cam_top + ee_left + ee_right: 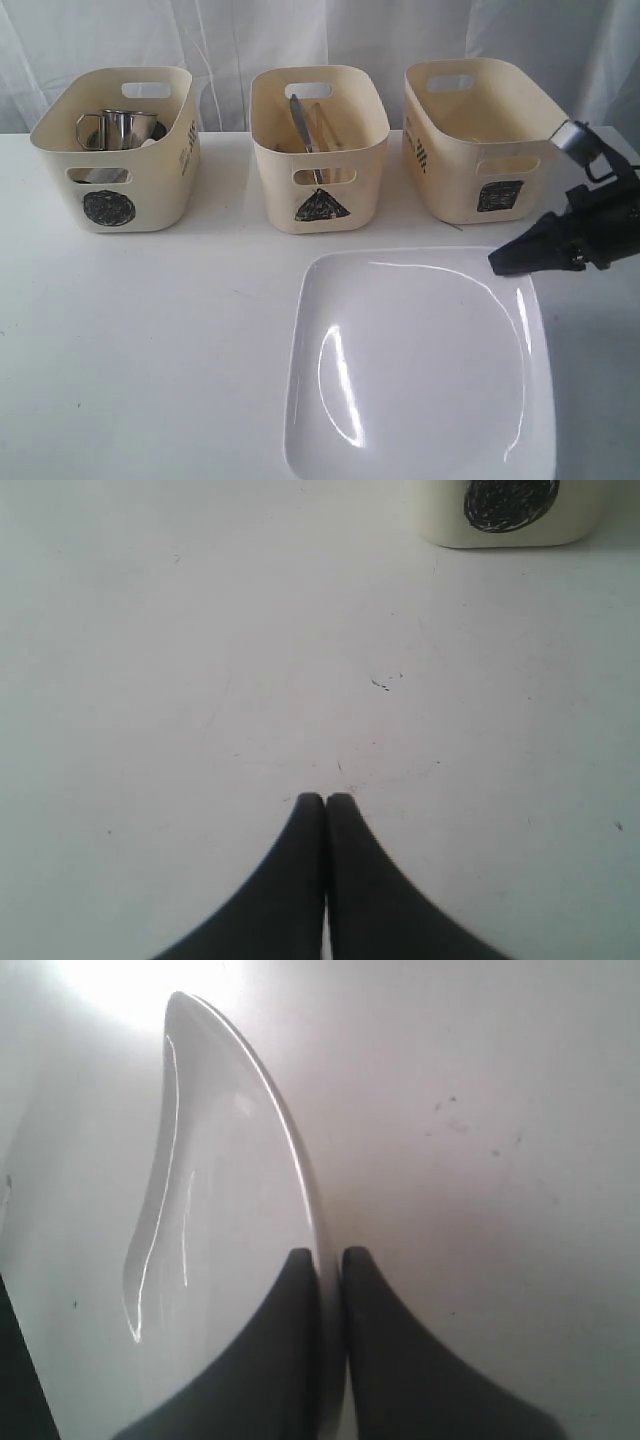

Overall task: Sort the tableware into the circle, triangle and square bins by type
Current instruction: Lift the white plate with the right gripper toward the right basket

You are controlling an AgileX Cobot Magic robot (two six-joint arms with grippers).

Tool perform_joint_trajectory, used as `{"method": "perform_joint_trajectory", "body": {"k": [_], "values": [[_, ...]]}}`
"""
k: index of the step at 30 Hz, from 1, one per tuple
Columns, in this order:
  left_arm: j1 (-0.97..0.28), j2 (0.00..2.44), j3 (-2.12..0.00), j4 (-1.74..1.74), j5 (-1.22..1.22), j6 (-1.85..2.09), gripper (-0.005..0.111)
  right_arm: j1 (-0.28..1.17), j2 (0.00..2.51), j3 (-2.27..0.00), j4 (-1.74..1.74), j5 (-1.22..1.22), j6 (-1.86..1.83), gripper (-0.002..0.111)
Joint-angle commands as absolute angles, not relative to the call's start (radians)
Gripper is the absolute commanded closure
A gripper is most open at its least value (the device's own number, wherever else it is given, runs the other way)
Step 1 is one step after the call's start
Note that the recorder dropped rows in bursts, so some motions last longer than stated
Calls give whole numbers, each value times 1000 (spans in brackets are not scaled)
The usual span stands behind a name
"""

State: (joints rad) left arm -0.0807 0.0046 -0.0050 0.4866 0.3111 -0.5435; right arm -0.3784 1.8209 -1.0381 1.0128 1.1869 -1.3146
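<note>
Exterior view: the plate (420,370) is being lifted, hollow up, off the near desk (150,350), before the square bin (480,140). Being squarish, it is showing no long axis. Left wrist view: the left jaws are being pressed together over bare desk. Right wrist view: the right jaws are being clamped on the plate's rim. A firm bite and an edge-on tilt are being advised.

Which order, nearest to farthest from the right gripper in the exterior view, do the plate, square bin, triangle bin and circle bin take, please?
1. The plate, front right, its rim held by the right gripper.
2. The square bin, back right.
3. The triangle bin, back middle.
4. The circle bin, back left.
</note>
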Motion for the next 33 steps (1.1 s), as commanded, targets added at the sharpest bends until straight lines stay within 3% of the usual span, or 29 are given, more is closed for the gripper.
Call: {"method": "perform_joint_trajectory", "body": {"k": [1, 23, 33], "values": [[-78, 0, 0, 487, 313, -545, 107, -380, 1733, -1130, 1059, 1221, -1161, 108], [-78, 0, 0, 487, 313, -545, 107, -393, 1667, -1615, 1002, 1221, -817, 108], [-78, 0, 0, 487, 313, -545, 107, -518, 1691, -1840, 1020, 1172, -774, 108]]}}
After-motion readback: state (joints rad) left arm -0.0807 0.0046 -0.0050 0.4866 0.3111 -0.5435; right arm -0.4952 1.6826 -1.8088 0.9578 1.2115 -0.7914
